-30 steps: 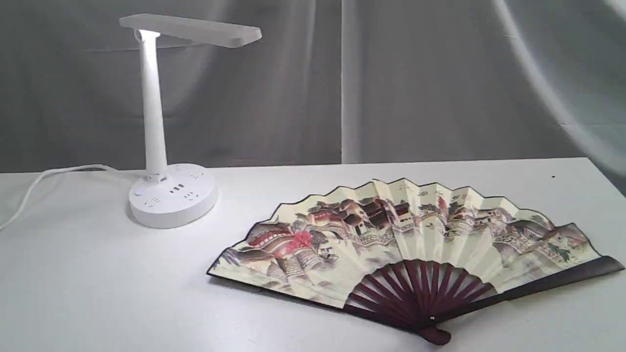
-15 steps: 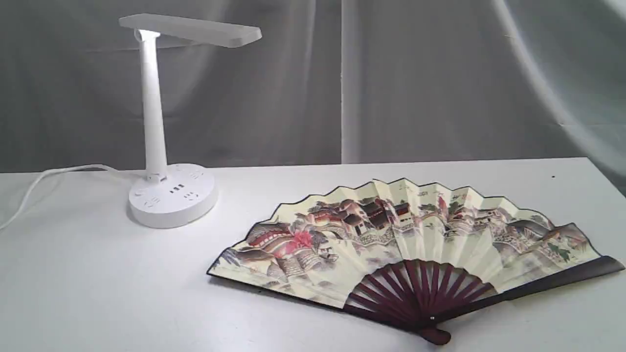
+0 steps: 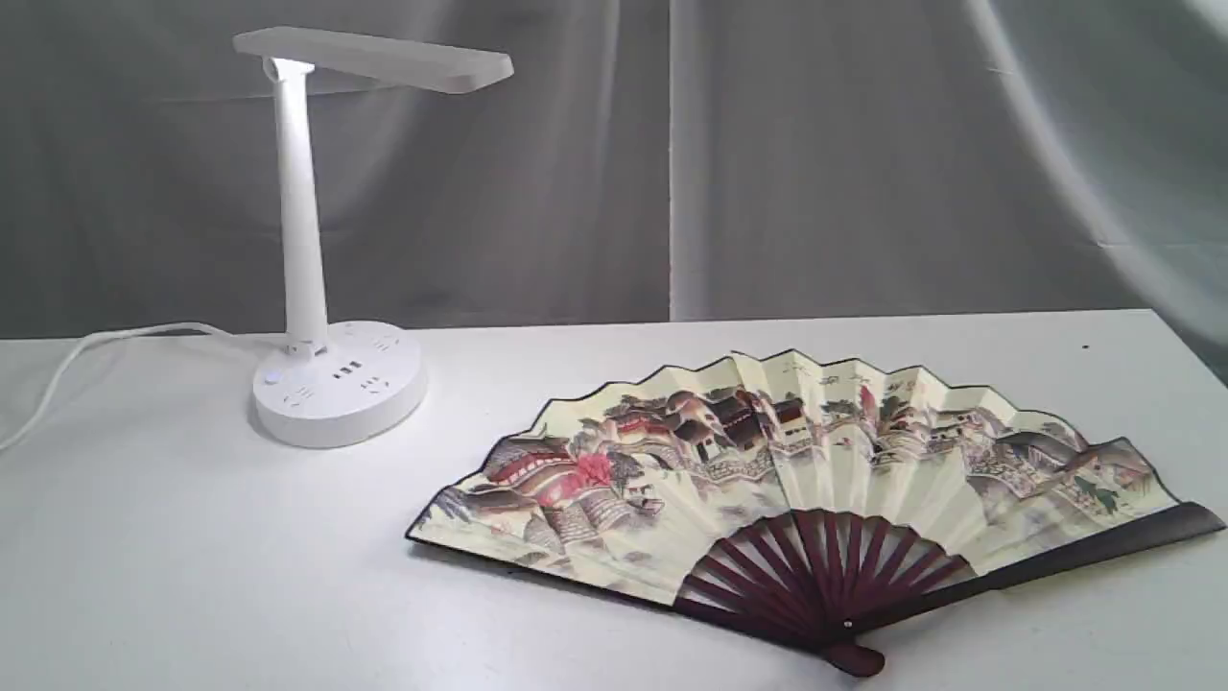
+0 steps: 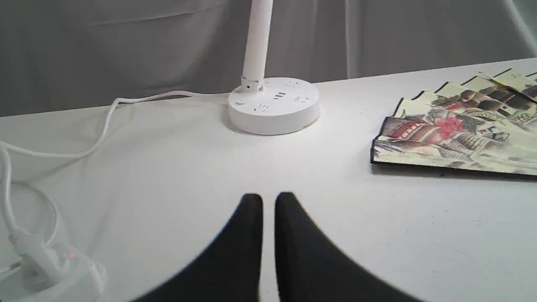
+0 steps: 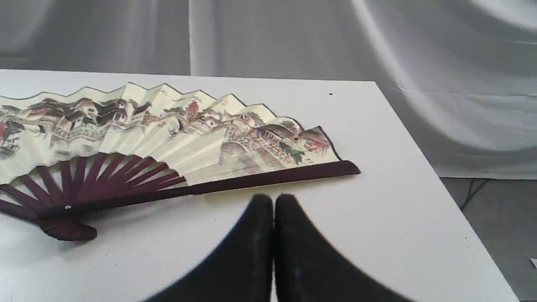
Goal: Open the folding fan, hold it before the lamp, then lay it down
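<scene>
Fan (image 3: 748, 451) lies spread flat on table (image 3: 192, 576), well apart from lamp (image 3: 299, 230). Left gripper (image 4: 269, 198) and right gripper (image 5: 273, 198) closed, empty.

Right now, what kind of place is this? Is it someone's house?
Probably not a house; it looks more like a studio or lab setup. A plain grey curtain hangs behind a white table, where the lamp and the open folding fan are set out.
</scene>
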Controlling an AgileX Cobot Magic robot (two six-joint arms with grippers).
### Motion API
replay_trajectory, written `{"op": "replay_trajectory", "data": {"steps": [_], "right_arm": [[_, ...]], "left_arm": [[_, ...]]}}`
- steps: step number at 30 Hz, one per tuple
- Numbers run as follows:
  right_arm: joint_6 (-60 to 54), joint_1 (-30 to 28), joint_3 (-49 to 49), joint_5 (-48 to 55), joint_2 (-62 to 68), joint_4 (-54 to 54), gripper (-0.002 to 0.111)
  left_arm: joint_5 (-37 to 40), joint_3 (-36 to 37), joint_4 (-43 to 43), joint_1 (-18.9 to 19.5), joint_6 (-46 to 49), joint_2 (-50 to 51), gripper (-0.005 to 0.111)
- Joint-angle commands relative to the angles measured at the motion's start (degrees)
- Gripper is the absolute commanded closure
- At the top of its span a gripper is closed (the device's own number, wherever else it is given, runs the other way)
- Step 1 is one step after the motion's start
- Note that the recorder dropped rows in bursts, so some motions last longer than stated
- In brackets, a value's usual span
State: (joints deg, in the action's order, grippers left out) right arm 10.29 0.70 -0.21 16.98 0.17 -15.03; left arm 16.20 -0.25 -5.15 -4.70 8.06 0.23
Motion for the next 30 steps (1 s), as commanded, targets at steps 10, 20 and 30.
{"op": "replay_trajectory", "data": {"steps": [10,20,30], "right_arm": [[-14.2,0.0,0.2,1.3,-0.2,12.1,0.108],[-12.4,0.0,0.2,2.0,-0.2,12.8,0.108],[-12.5,0.0,0.2,2.0,-0.2,12.8,0.108]], "left_arm": [[-0.5,0.3,-0.2,0.2,-0.5,-0.2,0.101],[-0.5,0.3,-0.2,0.2,-0.5,-0.2,0.101],[-0.5,0.3,-0.2,0.2,-0.5,-0.2,0.101]]}}
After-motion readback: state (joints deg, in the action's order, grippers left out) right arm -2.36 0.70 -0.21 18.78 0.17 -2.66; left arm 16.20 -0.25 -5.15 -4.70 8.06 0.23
